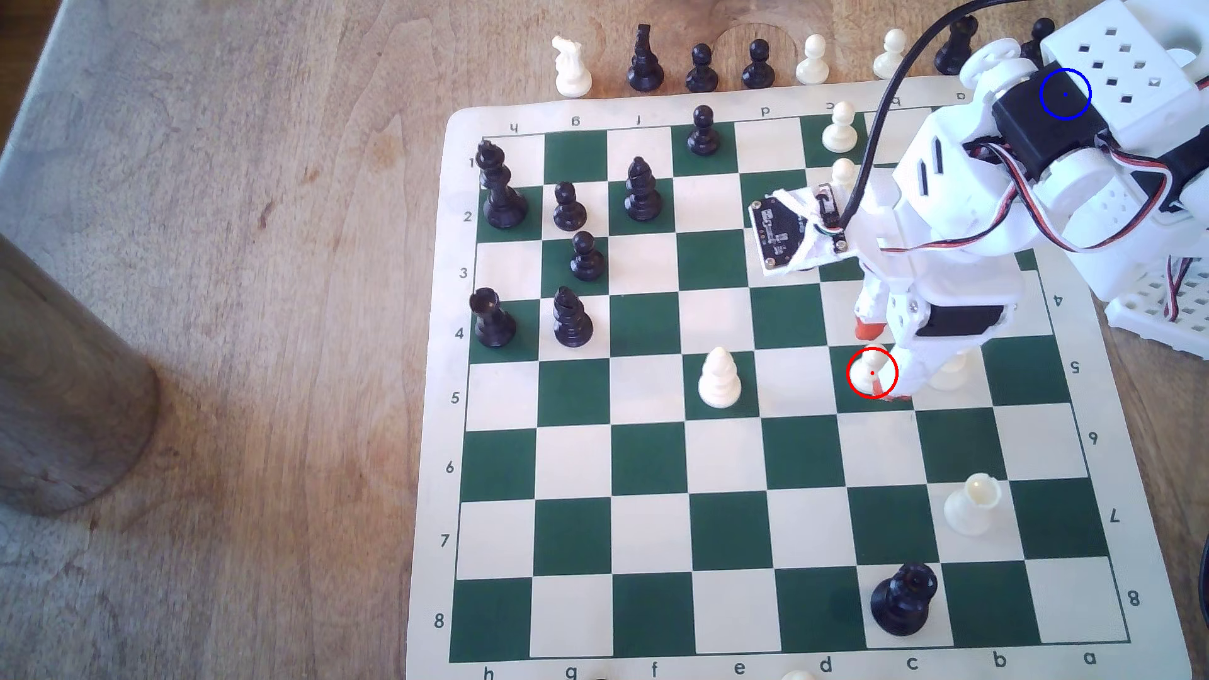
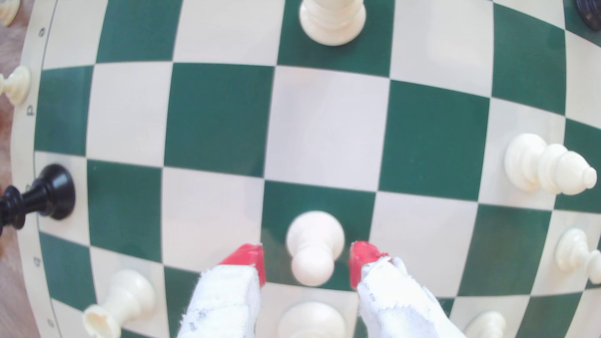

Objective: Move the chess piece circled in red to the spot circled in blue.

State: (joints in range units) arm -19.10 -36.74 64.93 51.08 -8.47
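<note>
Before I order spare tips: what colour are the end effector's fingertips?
Red fingertips flanking the white pawn; clearest in the wrist view.

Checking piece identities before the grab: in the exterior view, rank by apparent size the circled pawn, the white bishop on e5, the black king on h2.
1. Black king
2. White bishop
3. Circled pawn, partly hidden by the tool
</note>
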